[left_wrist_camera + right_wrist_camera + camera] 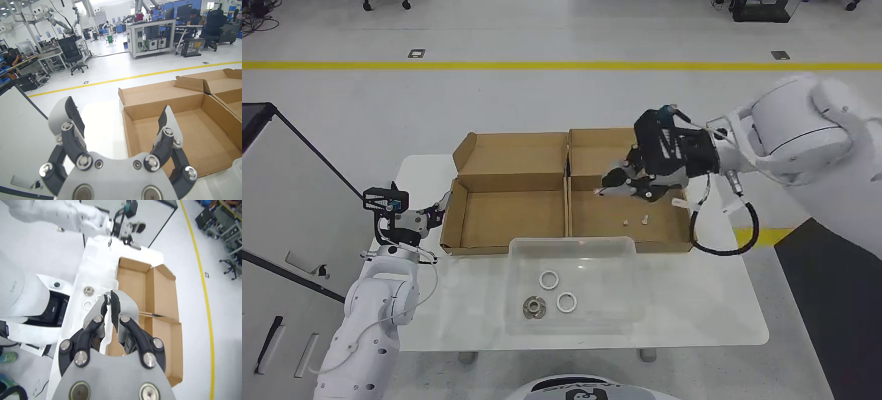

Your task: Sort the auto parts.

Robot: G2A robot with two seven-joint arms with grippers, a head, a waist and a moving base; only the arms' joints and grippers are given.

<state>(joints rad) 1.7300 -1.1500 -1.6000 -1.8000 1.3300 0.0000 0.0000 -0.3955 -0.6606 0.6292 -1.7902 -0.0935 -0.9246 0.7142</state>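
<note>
**Bolt pinched in the right gripper, behind the clear tray**

I see my right gripper (108, 294) closed narrow on a small threaded bolt (107, 298), which sits at the very tips of the fingers. The gripper hangs above the right cardboard box (592, 226), which stands just behind the clear tray (572, 241). Two small pale parts (625, 218) (643, 220) lie on that box's floor, near the wall that faces the tray. Inside the tray lie two white rings (549, 279) (567, 300) and a metal flange (533, 307), close together. A left cardboard box (507, 215) also stands behind the tray, touching the right one. My left gripper (118, 106) is spread wide, holding nothing, out past that left box, well apart from the tray.
</note>
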